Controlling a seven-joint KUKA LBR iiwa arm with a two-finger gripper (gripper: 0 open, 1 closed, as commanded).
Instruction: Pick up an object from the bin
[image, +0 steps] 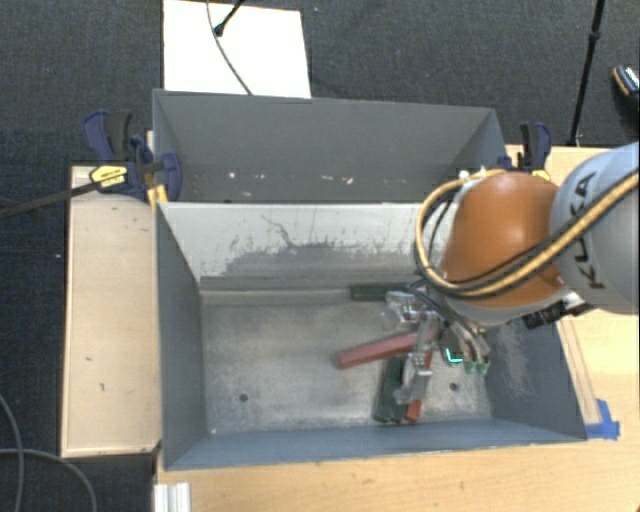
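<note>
orange-capped arm (500, 240) angles down, tool (415, 382) over dark block (388, 402) beside red stick (372, 353).

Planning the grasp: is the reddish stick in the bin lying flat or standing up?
Lying flat: the reddish stick stretches lengthwise along the bin floor.

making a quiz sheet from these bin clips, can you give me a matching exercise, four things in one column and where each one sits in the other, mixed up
Things:
1. reddish stick
2. dark block
3. thin dark bar
4. tool

Places:
a. at the foot of the back wall of the bin
b. nearest the front wall, right of centre
c. just below the orange cover, over the right part of the floor
d. flat on the floor near the middle, reaching left from the tool

Pairs: 1-d, 2-b, 3-a, 4-c
</note>
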